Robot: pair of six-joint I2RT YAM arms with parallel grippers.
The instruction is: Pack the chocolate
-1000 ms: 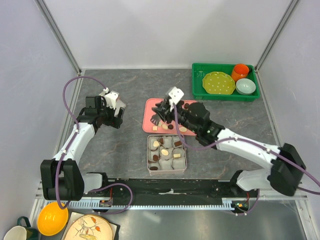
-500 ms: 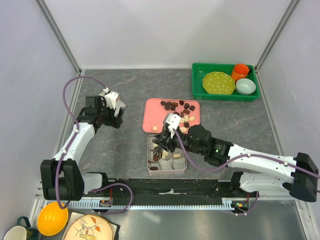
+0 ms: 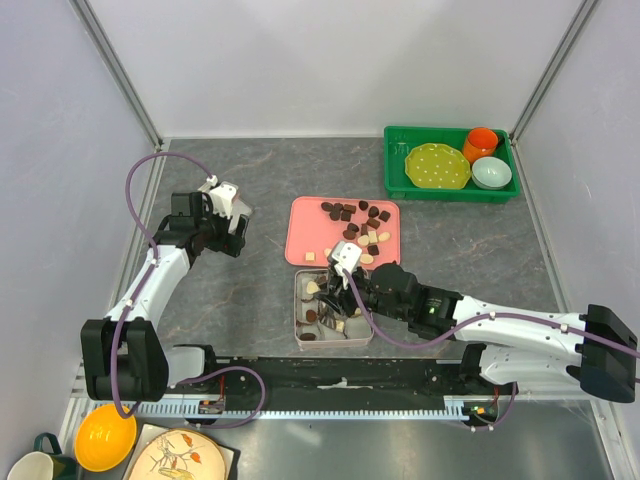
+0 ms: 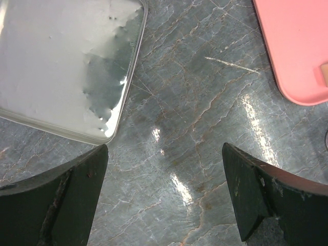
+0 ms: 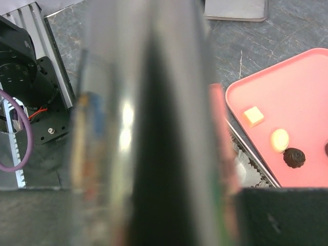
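Top external view: the left arm bends over the left side of the table (image 3: 260, 170), its left hand (image 4: 164, 148) pointed down with fingers spread wide above bare stone beside a metal lid (image 4: 56, 61). Dark and cream chocolate (image 3: 357, 212) lies scattered on the pink tray (image 3: 305, 215), and more fills the square tin (image 3: 297, 325). The right arm stretches low, right hand (image 3: 335, 298) dipped over the tin. It grips something shiny.

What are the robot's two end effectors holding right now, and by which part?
Left end effector: open, nothing held. Right end effector, over the tin: holding something shiny; its blur fills the camera.
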